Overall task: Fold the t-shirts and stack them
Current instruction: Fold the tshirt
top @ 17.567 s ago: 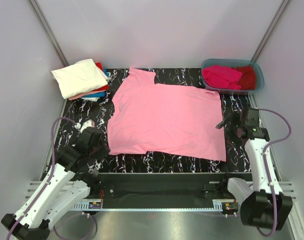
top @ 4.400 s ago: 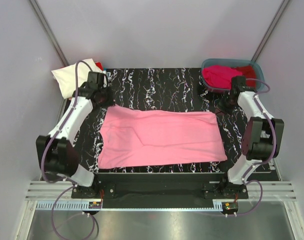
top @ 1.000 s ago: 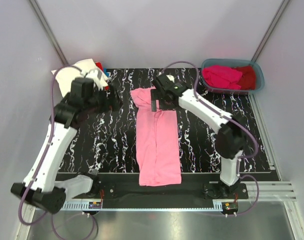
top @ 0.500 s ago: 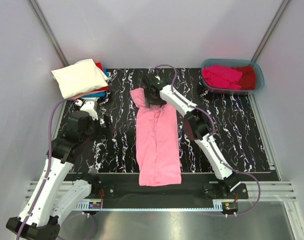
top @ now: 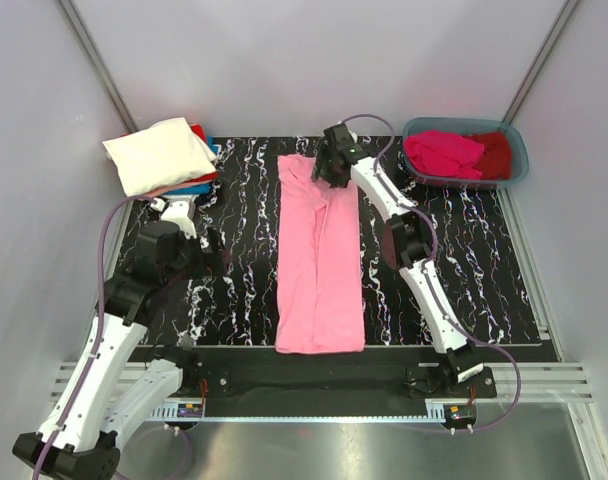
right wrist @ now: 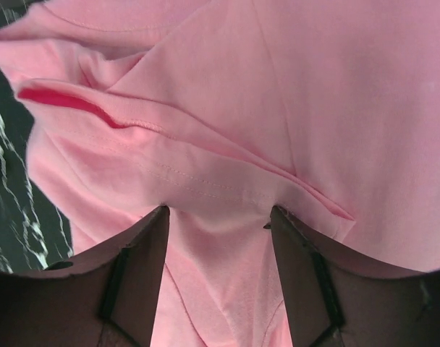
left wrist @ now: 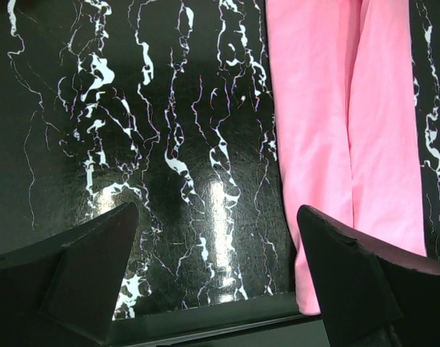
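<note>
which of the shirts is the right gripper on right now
The light pink t-shirt, folded into a long strip mid-table. The right gripper sits at its far end, fingers astride the cloth; the others lie stacked far-left or in the tub.

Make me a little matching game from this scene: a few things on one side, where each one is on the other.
Things:
1. pink shirt
2. cream shirt
3. magenta shirt
4. left gripper

Places:
A. in the plastic tub
B. top of the pile at the far left corner
C. over bare dark table
D. long strip down the table's middle

Pairs: 1-D, 2-B, 3-A, 4-C
</note>
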Robot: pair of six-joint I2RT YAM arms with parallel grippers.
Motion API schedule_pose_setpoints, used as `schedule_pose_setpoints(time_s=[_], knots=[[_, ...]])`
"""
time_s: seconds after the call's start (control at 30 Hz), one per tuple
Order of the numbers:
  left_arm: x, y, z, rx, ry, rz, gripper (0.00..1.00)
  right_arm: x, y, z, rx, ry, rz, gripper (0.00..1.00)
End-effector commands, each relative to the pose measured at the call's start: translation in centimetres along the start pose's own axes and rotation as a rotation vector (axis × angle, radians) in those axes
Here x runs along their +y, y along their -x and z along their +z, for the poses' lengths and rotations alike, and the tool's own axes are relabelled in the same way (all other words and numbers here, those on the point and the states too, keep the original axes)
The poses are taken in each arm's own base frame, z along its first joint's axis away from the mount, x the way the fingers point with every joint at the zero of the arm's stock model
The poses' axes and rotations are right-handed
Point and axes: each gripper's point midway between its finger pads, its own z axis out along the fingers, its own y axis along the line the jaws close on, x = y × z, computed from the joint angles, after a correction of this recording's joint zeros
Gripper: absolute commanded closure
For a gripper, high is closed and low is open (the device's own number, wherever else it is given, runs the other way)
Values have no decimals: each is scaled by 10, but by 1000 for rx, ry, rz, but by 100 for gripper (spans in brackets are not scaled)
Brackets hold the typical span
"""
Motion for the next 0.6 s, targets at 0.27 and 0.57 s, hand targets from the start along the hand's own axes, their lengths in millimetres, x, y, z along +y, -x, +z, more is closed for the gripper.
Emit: schedule_pose_setpoints(time_s=[0.27,0.57], knots=[[1,15,2,-62,10,6,1,26,53,36,-196,248,75,27],[1,13,3,-53,12,4,1,61,113,-30,-339,426,-5,0]])
